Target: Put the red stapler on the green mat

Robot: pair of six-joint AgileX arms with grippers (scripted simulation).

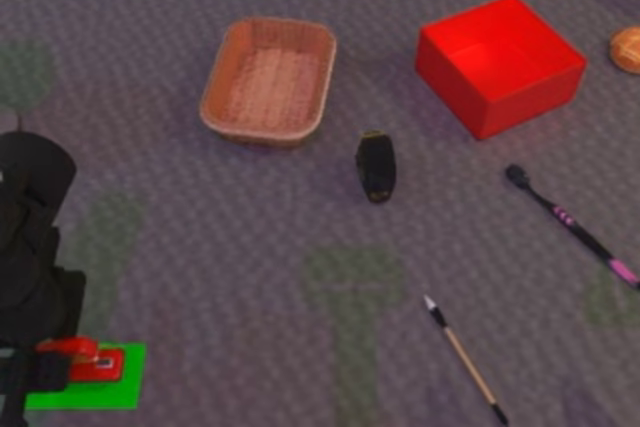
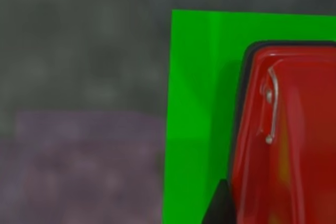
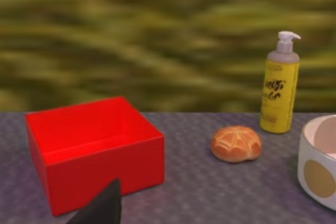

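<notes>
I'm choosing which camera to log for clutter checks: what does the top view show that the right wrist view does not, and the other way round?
Only the top view shows the left gripper at the red stapler, which is over the green mat at the table's near left, plus the wicker basket, black mouse, toothbrush and paintbrush.

Only the right wrist view shows the yellow pump bottle and a white cup.

Both show the red box and the bread roll.

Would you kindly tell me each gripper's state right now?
Left gripper: at the stapler on the mat; cannot be told.
Right gripper: cannot be told.
</notes>
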